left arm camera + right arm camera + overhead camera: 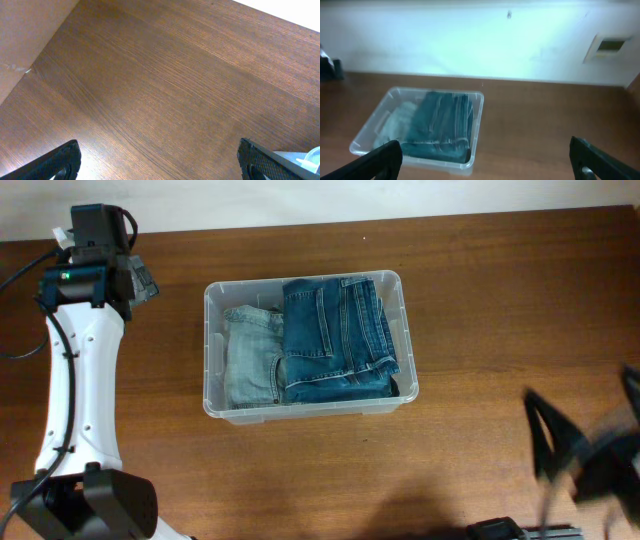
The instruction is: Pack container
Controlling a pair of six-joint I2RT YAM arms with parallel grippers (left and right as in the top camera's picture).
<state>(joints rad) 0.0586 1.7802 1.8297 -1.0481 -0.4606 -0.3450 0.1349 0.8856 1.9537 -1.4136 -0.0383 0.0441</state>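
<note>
Right wrist view, nearest first: the right gripper (487, 167) hangs above the brown wood-grain table (545, 115), its two black fingers (375, 162) spread wide with nothing between them. Beyond it the large clear plastic rectangular container (477, 125) stands upright mid-table. It holds folded dark blue jeans (442, 120) beside what seems, through the blur, a paler light-washed pair (400, 120). Farthest, near the table's back left corner, the left gripper (162, 162) is likewise released above the tabletop, well apart from the container.
</note>
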